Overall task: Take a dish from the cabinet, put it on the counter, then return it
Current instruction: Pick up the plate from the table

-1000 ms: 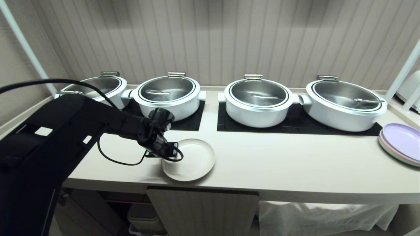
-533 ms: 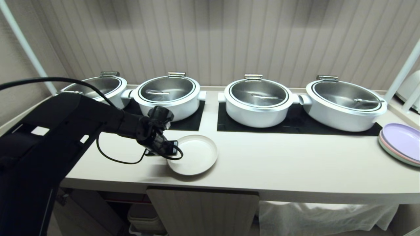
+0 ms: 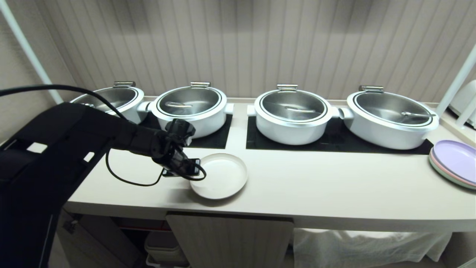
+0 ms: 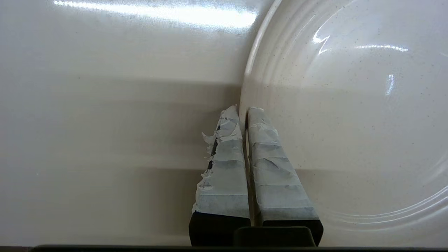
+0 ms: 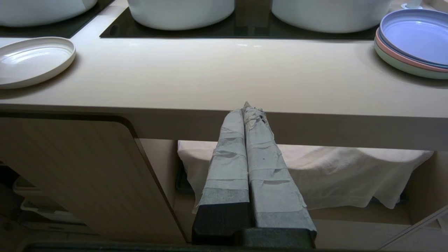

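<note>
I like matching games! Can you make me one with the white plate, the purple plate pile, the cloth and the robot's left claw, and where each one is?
Things:
1. dish
2. stacked plates
3. white cloth
4. left gripper

Places or states:
A. hanging under the counter, on the right
B. shut on the dish's rim
C. at the counter's far right end
D. lifted just off the counter, in front of the second pot from the left

Pairs: 1-D, 2-C, 3-A, 4-B
</note>
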Tool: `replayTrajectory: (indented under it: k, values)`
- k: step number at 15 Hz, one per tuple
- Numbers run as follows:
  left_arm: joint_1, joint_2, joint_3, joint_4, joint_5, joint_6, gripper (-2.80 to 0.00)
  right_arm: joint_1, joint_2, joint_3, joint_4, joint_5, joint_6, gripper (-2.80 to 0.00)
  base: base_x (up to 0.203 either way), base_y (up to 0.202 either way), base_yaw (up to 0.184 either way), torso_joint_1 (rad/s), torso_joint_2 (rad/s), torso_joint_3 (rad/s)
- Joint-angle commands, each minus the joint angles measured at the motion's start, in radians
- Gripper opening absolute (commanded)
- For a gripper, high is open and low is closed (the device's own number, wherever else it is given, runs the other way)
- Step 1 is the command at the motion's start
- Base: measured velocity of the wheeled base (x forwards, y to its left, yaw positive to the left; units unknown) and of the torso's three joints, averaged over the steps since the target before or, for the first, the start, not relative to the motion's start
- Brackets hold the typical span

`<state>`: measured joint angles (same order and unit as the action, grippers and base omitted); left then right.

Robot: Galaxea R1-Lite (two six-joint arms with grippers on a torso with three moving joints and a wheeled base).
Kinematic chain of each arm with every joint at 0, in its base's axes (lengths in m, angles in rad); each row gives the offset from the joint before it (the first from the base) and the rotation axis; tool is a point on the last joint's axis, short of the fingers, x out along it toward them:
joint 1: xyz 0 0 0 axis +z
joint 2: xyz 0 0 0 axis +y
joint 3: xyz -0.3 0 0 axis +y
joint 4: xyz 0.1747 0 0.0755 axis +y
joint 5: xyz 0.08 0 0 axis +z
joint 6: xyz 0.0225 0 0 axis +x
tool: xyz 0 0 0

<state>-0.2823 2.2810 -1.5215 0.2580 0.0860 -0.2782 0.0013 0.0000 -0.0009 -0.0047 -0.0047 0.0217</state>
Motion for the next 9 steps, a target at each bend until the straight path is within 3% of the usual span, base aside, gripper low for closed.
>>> replayTrajectory:
  k: [1, 9]
  values:
    - [-0.001, -0.028, 0.007, 0.001, -0.003, -0.030, -2.80, 0.000, 0.000, -0.001, 0.000, -0.001, 0.000, -2.80, 0.000, 0.000, 0.000, 0.000, 0.00, 0.000]
    - [0.000, -0.140, 0.180, -0.005, -0.041, -0.069, -2.80, 0.000, 0.001, 0.001, 0.000, -0.001, 0.000, -2.80, 0.000, 0.000, 0.000, 0.000, 0.00, 0.000]
